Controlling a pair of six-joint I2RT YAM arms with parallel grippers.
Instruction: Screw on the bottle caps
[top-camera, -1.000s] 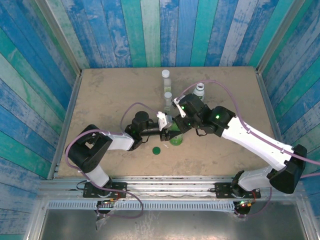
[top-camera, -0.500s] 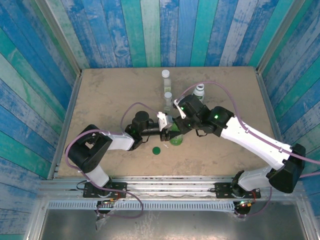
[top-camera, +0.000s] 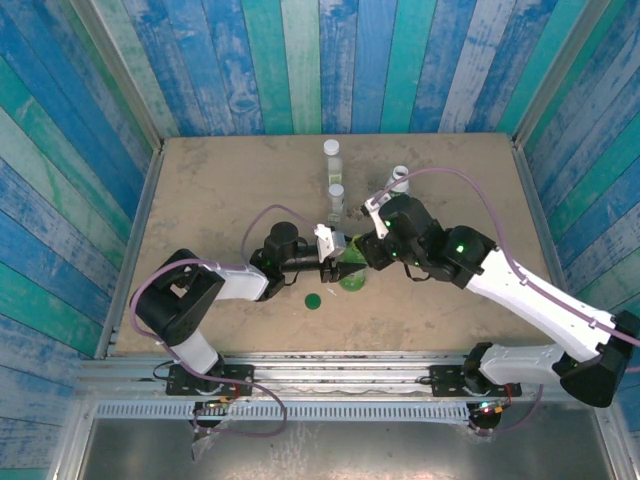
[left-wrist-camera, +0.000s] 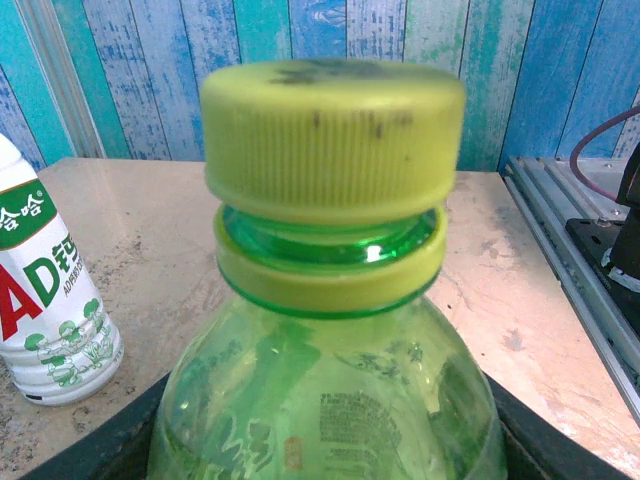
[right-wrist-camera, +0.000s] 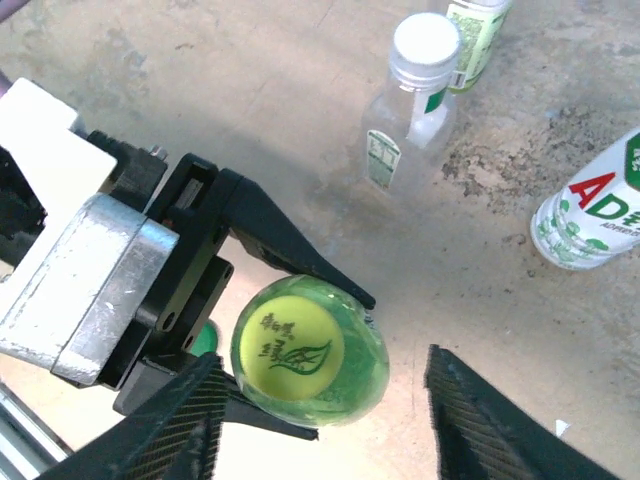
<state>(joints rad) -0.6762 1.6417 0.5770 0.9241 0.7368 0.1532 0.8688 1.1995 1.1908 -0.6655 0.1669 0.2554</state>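
**Ribbed yellow-green cap (left-wrist-camera: 333, 135) sits on the green bottle (left-wrist-camera: 330, 400); L gripper (right-wrist-camera: 340, 368) clamps the bottle, R gripper (right-wrist-camera: 335, 420) spread wide over it.**
We see the translucent bottle upright near mid-tabletop (top-camera: 220, 190), cap round w/ a leaf print on top. L gripper's smooth black fingers (right-wrist-camera: 270, 235) hug the body. R gripper's cross-hatched pads (right-wrist-camera: 190, 420) stand apart, one either side of the cap. A flat dark green cap (top-camera: 313, 299) lies just beside. A clear bottle (right-wrist-camera: 410, 95) w/ white cap & a white labelled bottle (right-wrist-camera: 590, 215) stand further back.

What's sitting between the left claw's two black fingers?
The green bottle, wearing its yellow-green cap, clamped by the left gripper; the right wrist view shows it.
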